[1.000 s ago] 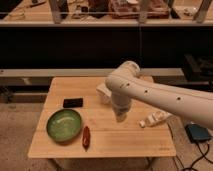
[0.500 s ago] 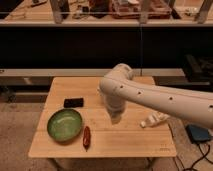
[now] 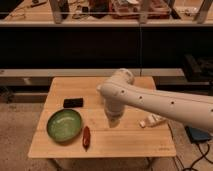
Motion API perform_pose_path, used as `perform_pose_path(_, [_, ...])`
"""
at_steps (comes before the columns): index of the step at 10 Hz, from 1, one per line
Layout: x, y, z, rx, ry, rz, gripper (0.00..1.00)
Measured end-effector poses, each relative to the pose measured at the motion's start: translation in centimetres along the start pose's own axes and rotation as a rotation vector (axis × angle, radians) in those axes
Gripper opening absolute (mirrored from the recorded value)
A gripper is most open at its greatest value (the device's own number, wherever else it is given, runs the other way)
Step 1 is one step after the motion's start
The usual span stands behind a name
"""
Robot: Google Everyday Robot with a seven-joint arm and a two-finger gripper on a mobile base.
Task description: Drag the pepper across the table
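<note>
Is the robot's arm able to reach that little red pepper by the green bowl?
Probably yes. The pincer hangs over the table near the pepper, with only bare wood between them. The green bowl sits on the pepper's other side, so nothing seems to block the way.

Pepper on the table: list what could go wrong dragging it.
The small dark red pepper lies close beside the round green bowl; a drag could shove the bowl. It sits near the light wooden table front edge and might slide off. The partly open gripper hangs apart from it and may skid over so slim a pepper.
</note>
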Motion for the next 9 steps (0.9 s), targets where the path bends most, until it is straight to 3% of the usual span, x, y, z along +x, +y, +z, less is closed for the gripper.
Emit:
perform_pose_path(3, [1.2, 0.4, 1.2, 0.031, -0.041, 0.011, 0.41])
perform_pose_path(4, [1.0, 0.6, 2.3, 0.026, -0.043, 0.043, 0.41])
perform_pose_path(5, [0.6, 1.0, 2.7, 0.021, -0.042, 0.036, 0.41])
perform_pose_path(6, [0.9, 1.9, 2.7, -0.008, -0.044, 0.027, 0.41])
perform_pose_path(7, [1.2, 2.1, 2.7, -0.008, -0.058, 0.027, 0.41])
perform_pose_path(9, [1.1, 2.2, 2.9, 0.023, -0.076, 0.090, 0.41])
